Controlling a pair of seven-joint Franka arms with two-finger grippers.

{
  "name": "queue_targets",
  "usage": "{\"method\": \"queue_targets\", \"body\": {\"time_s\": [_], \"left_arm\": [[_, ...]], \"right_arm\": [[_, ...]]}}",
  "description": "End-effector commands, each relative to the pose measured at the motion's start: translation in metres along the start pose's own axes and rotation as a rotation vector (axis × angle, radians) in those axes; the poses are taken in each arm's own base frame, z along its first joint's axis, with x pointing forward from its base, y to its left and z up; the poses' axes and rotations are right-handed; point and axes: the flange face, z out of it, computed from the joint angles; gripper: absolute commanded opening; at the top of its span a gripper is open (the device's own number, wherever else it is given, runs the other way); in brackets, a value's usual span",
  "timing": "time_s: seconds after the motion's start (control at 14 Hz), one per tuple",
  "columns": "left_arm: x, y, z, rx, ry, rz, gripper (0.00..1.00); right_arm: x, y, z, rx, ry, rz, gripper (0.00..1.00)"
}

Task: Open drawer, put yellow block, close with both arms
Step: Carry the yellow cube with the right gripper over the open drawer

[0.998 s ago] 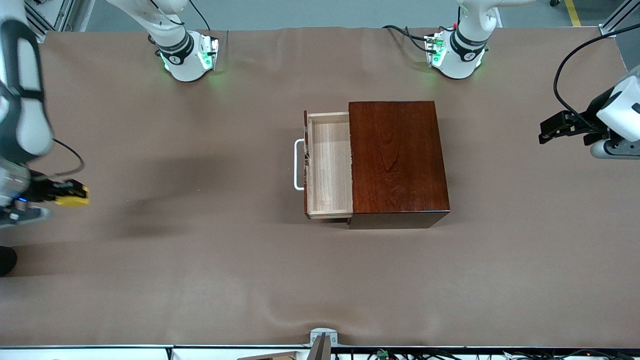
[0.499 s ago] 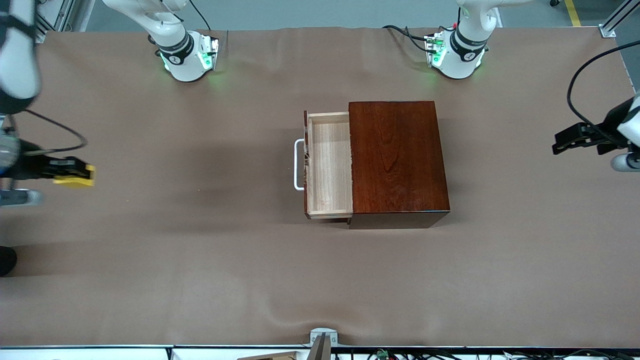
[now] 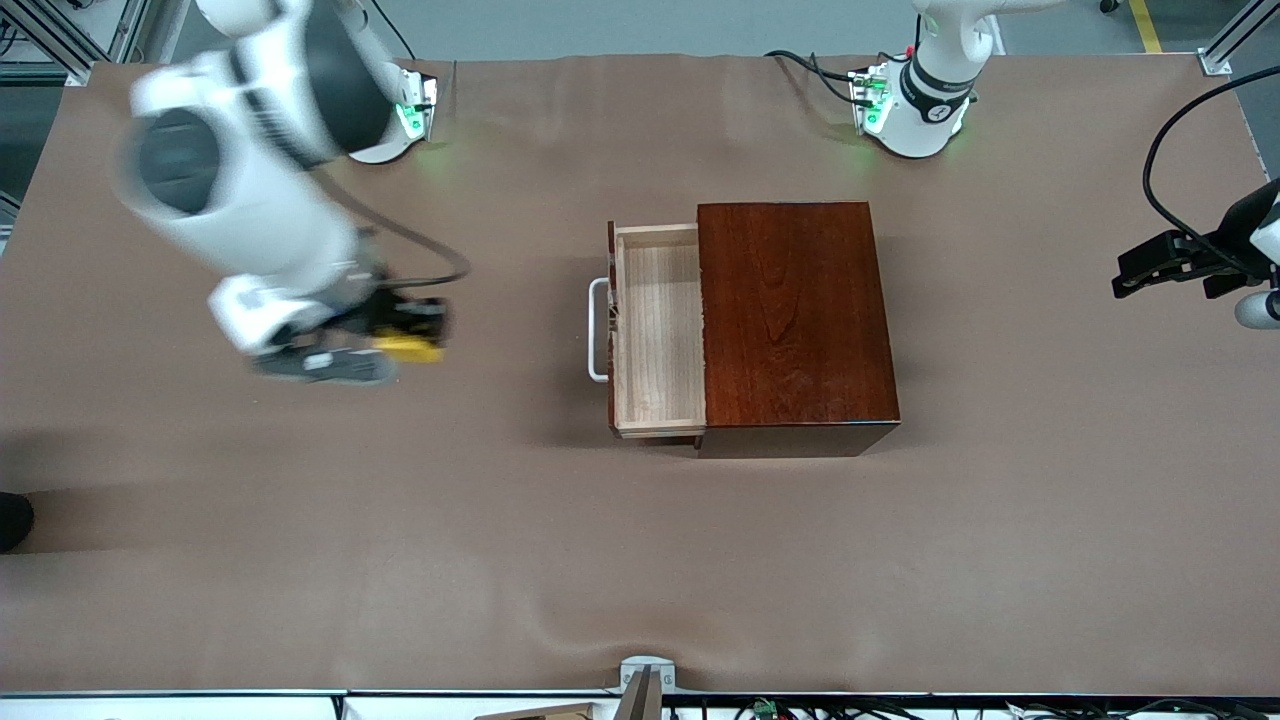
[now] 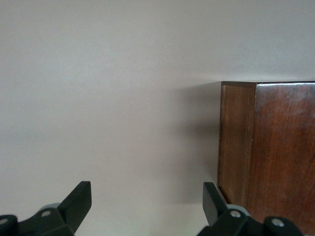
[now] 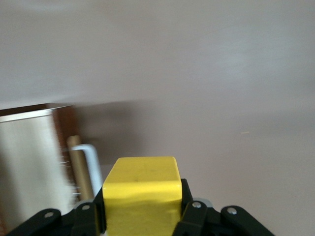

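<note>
The dark reddish-brown wooden box (image 3: 795,315) stands mid-table with its drawer (image 3: 657,330) pulled open; the light-wood tray is empty and the white handle (image 3: 597,330) faces the right arm's end of the table. My right gripper (image 3: 420,330) is shut on the yellow block (image 3: 408,347) and holds it above the table between that end and the handle. In the right wrist view the block (image 5: 141,189) sits between the fingers, with the handle (image 5: 91,164) ahead. My left gripper (image 3: 1150,270) is open and empty at the left arm's end; its wrist view shows the box's corner (image 4: 268,152).
The brown table cloth (image 3: 500,560) covers the whole table. The two green-lit arm bases (image 3: 910,110) stand along the edge farthest from the front camera. A small metal bracket (image 3: 645,680) sits at the nearest edge.
My right arm has swung fast from the table's end toward the open drawer, carrying the yellow block. My left gripper has drifted slightly farther from the box.
</note>
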Motion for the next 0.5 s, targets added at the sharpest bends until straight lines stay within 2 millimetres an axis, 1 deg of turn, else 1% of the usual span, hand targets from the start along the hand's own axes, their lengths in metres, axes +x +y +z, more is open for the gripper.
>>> {"method": "queue_targets", "body": {"time_s": [0.0, 0.07, 0.14, 0.29, 0.36, 0.43], "left_arm": [[-0.009, 0.002, -0.015, -0.001, 0.015, 0.006, 1.00], [-0.009, 0.001, -0.017, 0.000, 0.019, 0.006, 1.00], [-0.009, 0.000, -0.017, 0.000, 0.019, 0.005, 1.00], [-0.010, 0.001, -0.019, 0.000, 0.022, 0.006, 1.00], [-0.010, 0.002, -0.019, 0.000, 0.022, 0.008, 1.00], [-0.010, 0.002, -0.019, 0.000, 0.022, 0.006, 1.00]], "right_arm": [[-0.018, -0.068, 0.029, 0.021, 0.030, 0.065, 0.05], [-0.027, -0.094, 0.040, 0.026, 0.037, 0.073, 0.03], [-0.032, -0.115, 0.054, 0.025, 0.037, 0.092, 0.03], [-0.035, -0.143, 0.082, 0.033, 0.046, 0.110, 0.03], [-0.038, -0.154, 0.099, 0.041, 0.054, 0.109, 0.02], [-0.040, -0.162, 0.111, 0.051, 0.063, 0.117, 0.02]]}}
